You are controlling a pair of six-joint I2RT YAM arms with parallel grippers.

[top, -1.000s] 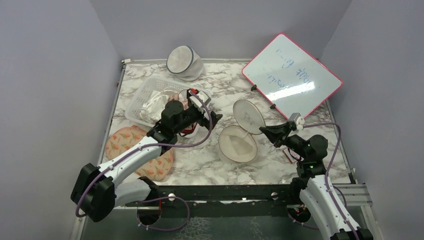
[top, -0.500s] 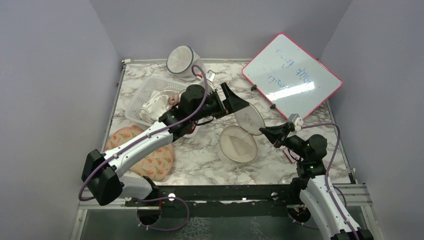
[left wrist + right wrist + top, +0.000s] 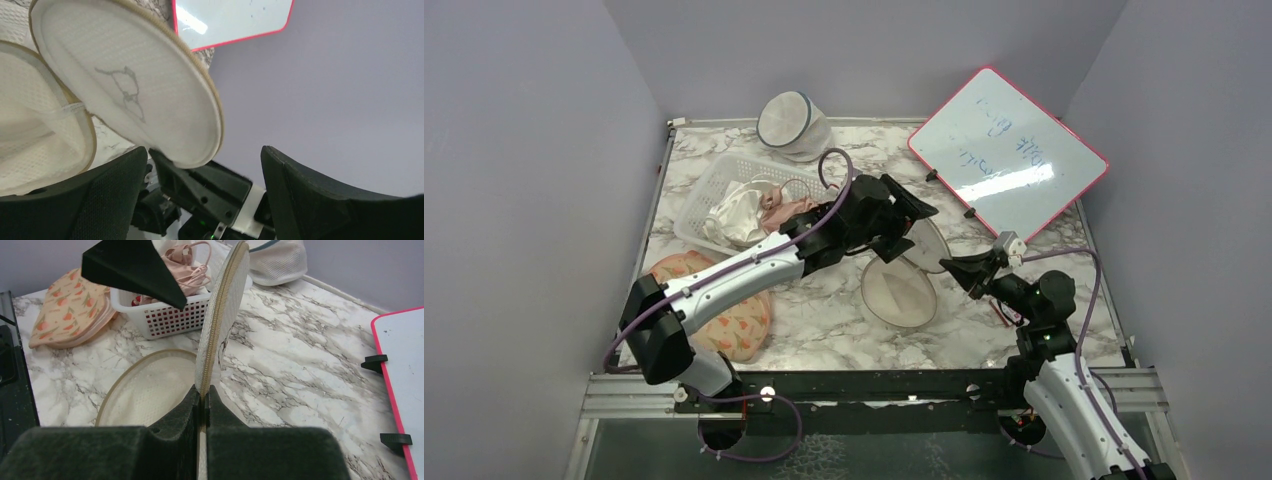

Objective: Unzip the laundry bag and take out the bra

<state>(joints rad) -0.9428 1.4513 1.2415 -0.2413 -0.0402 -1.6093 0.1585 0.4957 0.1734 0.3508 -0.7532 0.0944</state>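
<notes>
The cream laundry bag lies unzipped in the middle of the table. Its dome half (image 3: 899,292) rests open side up and looks empty. Its flat lid (image 3: 929,243), with the black bra drawing (image 3: 125,90), stands up on edge. My right gripper (image 3: 956,267) is shut on the lid's zipper rim (image 3: 220,325). My left gripper (image 3: 912,222) is open and empty, just left of and above the lid. The dusty-pink bra (image 3: 776,203) lies in the white basket, and its straps (image 3: 184,264) show in the right wrist view.
A white basket (image 3: 709,195) with white cloth stands at back left. A white mesh bag with a grey-blue rim (image 3: 791,124) is behind it. A red-framed whiteboard (image 3: 1007,150) leans at back right. A peach floral pouch (image 3: 729,310) lies at front left.
My left arm has swung right from over the basket to beside the raised lid, jaws open. The pink bra now shows in the basket. The right gripper keeps its hold.
</notes>
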